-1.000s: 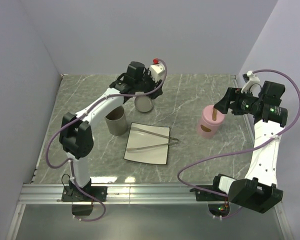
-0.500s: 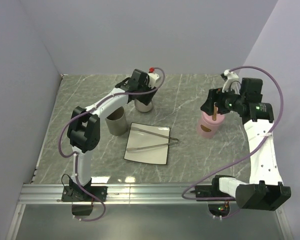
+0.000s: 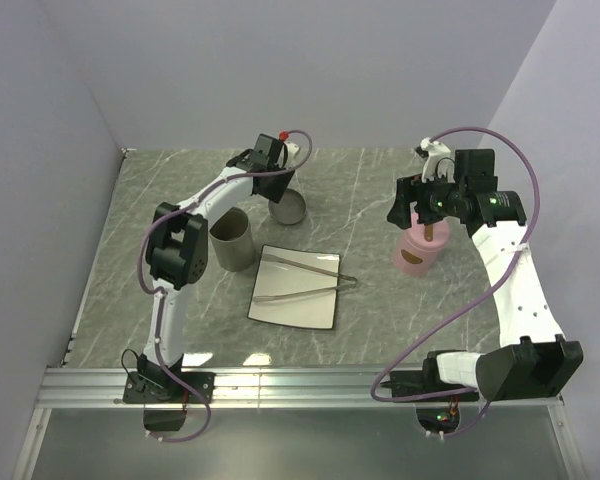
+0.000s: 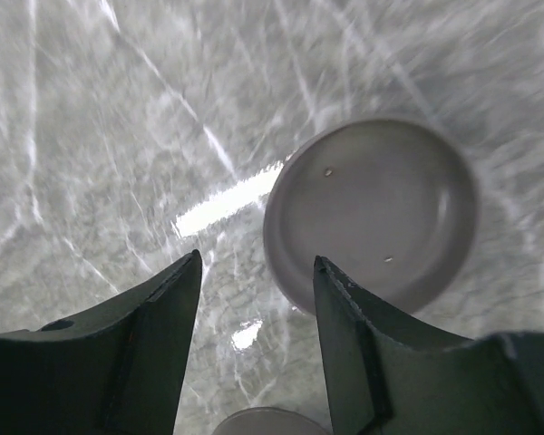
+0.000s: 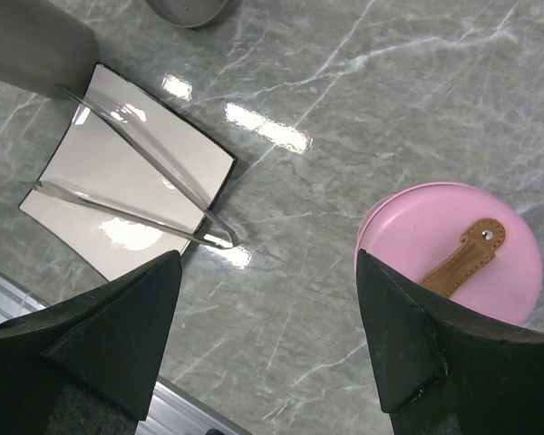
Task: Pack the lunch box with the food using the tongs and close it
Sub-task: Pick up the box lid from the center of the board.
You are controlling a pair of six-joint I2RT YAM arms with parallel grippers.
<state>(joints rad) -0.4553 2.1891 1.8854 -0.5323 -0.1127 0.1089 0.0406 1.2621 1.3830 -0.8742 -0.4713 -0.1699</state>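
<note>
"Where were the tongs point(image 5: 163, 181)?"
"Lying across the white plate point(image 3: 280, 310), mid-bench point(image 3: 370, 300)."
"And the pincers?"
"Both gaped empty. The left pincer point(image 4: 256, 258) hung near a grey round container point(image 4: 372, 227), the right pincer point(image 5: 267, 258) near the pink lunch box point(image 5: 408, 245)."

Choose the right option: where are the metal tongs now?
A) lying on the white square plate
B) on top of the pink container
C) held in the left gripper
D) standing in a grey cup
A: the tongs lie flat across the white plate, their tips reaching just past its edge, and no gripper touches them.
</note>
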